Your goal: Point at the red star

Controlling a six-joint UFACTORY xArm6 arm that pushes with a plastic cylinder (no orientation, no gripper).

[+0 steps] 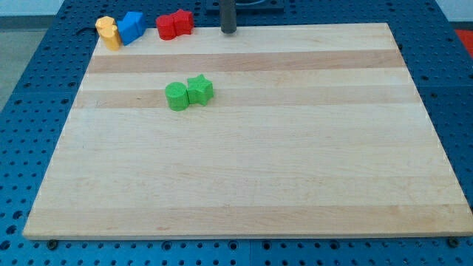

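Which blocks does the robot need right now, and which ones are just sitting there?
Needed:
- red star, at the view's top
- my tip, just to its right, not touching

Just sitting there:
- other red block, touching the star
- blue block
- yellow block
- green star
- round green block

Small red star-shaped block (182, 21) lies flat on the pale wooden board, top edge of the frame, left of centre. Its left side touches a second red block, shape unclear. Bright, uniform red; points look rounded at this resolution.
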